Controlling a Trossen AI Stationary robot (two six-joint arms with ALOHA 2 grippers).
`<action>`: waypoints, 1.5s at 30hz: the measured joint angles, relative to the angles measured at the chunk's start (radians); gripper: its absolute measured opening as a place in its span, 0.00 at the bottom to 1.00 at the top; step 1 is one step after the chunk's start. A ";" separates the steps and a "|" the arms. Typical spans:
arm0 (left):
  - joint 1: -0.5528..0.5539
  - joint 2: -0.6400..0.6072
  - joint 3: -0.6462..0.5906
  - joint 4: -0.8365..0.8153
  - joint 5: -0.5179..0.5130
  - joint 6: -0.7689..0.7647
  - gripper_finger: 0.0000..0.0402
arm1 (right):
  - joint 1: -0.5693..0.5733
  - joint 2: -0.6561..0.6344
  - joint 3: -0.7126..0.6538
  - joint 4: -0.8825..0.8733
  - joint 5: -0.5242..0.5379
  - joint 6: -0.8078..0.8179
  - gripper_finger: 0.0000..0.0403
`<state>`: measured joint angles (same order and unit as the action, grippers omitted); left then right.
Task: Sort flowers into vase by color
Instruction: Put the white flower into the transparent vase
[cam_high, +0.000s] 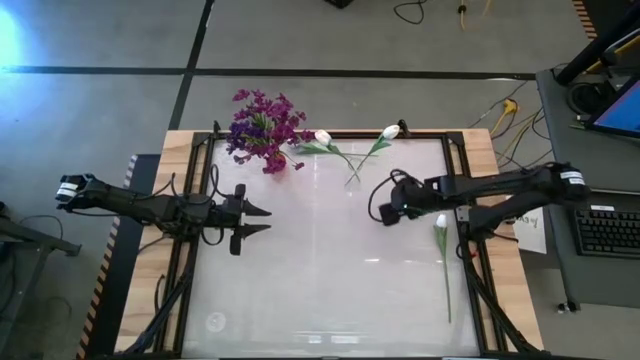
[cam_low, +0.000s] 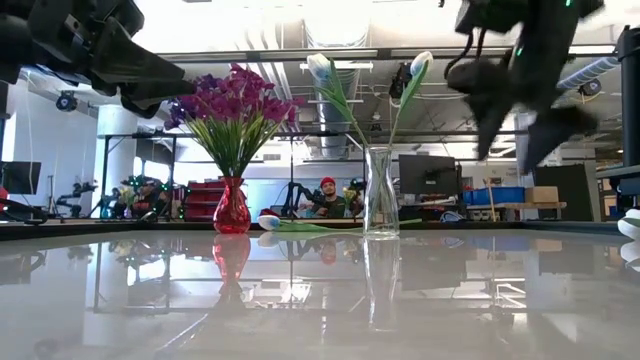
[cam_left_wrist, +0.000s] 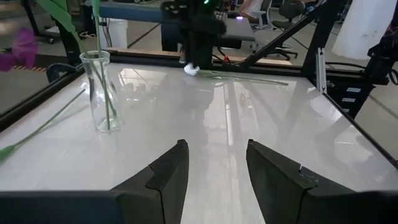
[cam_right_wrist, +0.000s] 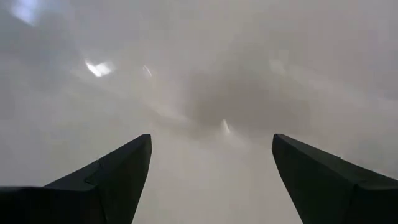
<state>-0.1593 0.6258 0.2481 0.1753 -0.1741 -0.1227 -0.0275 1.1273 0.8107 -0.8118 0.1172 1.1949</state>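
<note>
A red vase (cam_high: 272, 165) (cam_low: 232, 208) at the table's far left holds purple flowers (cam_high: 260, 125) (cam_low: 232, 105). To its right, a clear glass vase (cam_low: 378, 190) (cam_left_wrist: 99, 90) holds two white tulips (cam_low: 322, 68) (cam_high: 390, 131). Another white tulip (cam_high: 441, 222) lies flat near the right edge, with its stalk running toward the near edge. One more white bud (cam_low: 268, 219) lies between the vases. My right gripper (cam_high: 385, 212) (cam_right_wrist: 211, 174) hangs open over the table, pointing down, left of the lying tulip's bud. My left gripper (cam_high: 268, 220) (cam_left_wrist: 216, 168) is partly open, level, at mid-left.
A dark metal frame (cam_high: 465, 190) borders the glossy white table. A green stalk (cam_left_wrist: 37, 127) lies on the table on the far side of the glass vase. Bare table spreads across the middle and near half. A person sits in the room beyond the far edge.
</note>
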 joint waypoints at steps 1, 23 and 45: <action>0.000 0.000 0.000 0.000 0.000 0.005 0.37 | 0.025 0.019 0.043 -0.088 -0.031 0.061 0.81; 0.000 0.009 0.000 -0.023 0.000 0.070 0.37 | 0.160 0.420 0.016 -0.395 -0.439 -0.038 0.81; 0.000 0.012 0.000 -0.013 -0.002 0.051 0.37 | -0.102 0.404 -0.169 -0.255 -0.492 -0.391 0.32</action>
<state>-0.1593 0.6376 0.2481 0.1624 -0.1760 -0.0720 -0.1291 1.5313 0.6414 -1.0663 -0.3745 0.8036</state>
